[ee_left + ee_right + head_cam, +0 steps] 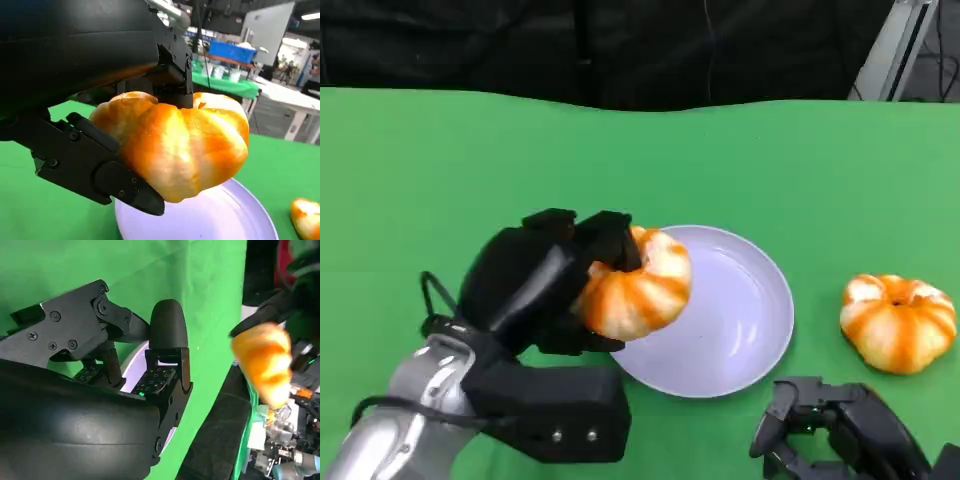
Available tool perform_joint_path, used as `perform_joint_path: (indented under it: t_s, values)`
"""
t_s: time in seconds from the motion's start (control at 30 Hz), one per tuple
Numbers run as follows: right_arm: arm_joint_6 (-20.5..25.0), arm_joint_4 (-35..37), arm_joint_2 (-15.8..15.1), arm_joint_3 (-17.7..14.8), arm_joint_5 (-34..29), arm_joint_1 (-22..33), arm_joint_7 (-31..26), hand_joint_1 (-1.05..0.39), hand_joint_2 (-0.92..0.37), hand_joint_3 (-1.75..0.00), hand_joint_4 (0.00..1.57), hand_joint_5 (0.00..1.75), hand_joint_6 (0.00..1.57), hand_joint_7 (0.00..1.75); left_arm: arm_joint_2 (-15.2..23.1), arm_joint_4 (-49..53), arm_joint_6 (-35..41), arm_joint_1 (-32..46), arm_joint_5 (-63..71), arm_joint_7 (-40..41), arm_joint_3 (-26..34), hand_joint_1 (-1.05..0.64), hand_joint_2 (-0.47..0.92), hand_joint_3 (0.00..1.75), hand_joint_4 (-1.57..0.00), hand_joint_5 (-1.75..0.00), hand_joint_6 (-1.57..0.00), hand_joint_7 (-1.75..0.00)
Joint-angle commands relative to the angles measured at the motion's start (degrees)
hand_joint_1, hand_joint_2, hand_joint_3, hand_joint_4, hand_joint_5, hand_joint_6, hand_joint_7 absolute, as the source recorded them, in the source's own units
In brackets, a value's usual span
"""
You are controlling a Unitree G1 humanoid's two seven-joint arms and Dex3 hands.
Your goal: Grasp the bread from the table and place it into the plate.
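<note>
One bread roll [638, 283] was gripped in the left hand [552, 282] and carried over the left rim of the lilac plate [740, 320], not yet set down; release remained. A second roll [899, 322] lay on the green table [440, 170], beside the plate. The left wrist view showed the fingers [95, 170] cradling the roll above the plate. The right hand [830, 428] rested low, fingers apart, empty.

Setting: robotics lab or test hall. Work table [410, 170] draped in green chroma-style cloth, black curtain [620, 50] hung behind it. Beyond the table, left wrist view shows more green-covered tables [225, 82], a blue bin [231, 51], white partition panels [265, 30].
</note>
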Motion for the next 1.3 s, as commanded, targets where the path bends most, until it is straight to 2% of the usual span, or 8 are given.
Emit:
perform_joint_path:
  t_s: [0.03, 0.43, 0.93, 1.0, 1.03, 1.1, 1.17, 1.3]
  values:
    - [-0.88, 0.03, -0.57, -0.21, -0.35, 0.34, -0.82, -0.11, -0.64, -0.94, 0.85, 1.42, 0.86, 1.17, -1.33, 6.72, -2.8, -4.34, 0.91, 2.3, -1.83, -0.15, 0.82, 0.0, -0.63, -1.75, -0.47, -1.75]
    - [-0.57, -0.61, -0.83, 0.01, -1.23, 0.73, -1.59, -0.13, -0.63, -0.95, 0.85, 1.42, 0.87, 1.12, -6.7, 22.04, -5.79, -13.27, 1.84, 3.75, -7.05, -0.16, 0.83, 0.0, -0.56, -1.75, -0.46, -1.75]
    - [-0.41, -0.41, -0.73, 0.07, -1.06, 0.56, -1.52, -0.14, -0.61, -0.97, 0.85, 1.41, 0.88, 1.12, -9.25, 33.71, -7.41, -19.75, 1.2, 2.3, -9.47, -0.12, 0.8, 0.0, -0.53, -1.71, -0.59, -1.47]
    - [-0.23, -0.54, -0.67, 0.1, -1.16, 0.62, -1.65, -0.15, -0.61, -0.97, 0.85, 1.41, 0.88, 1.12, -8.78, 34.66, -7.81, -20.47, 1.23, 0.79, -9.96, -0.2, 0.81, 0.0, -0.63, -0.99, -0.81, -0.5]
    - [-0.2, -0.64, -0.67, 0.13, -1.25, 0.65, -1.72, -0.15, -0.61, -0.97, 0.85, 1.41, 0.88, 1.12, -8.57, 34.98, -7.91, -20.75, 1.4, 0.33, -10.21, -0.24, 0.82, 0.0, -0.7, -0.61, -0.82, -0.26]
    - [-0.3, -0.76, -0.7, 0.17, -1.47, 0.71, -1.88, -0.14, -0.61, -0.97, 0.85, 1.41, 0.88, 1.12, -8.59, 35.89, -8.49, -20.93, 1.22, 0.31, -10.33, -0.28, 0.83, 0.01, -0.76, -0.16, -0.77, -0.05]
    - [-0.25, -0.92, -0.68, 0.23, -1.38, 0.81, -1.9, -0.14, -0.61, -0.98, 0.85, 1.41, 0.88, 1.12, -8.87, 37.12, -9.22, -21.05, 1.13, 1.15, -10.36, -0.31, 0.85, 0.01, -0.71, -0.04, -0.68, -0.01]
    - [-0.05, -1.12, -0.73, 0.32, -1.29, 0.95, -1.97, -0.14, -0.61, -0.97, 0.85, 1.42, 0.88, 1.12, -9.33, 39.3, -10.45, -21.93, -0.22, -0.38, -9.88, -0.39, 0.92, 0.07, -0.6, 0.0, -0.53, 0.0]
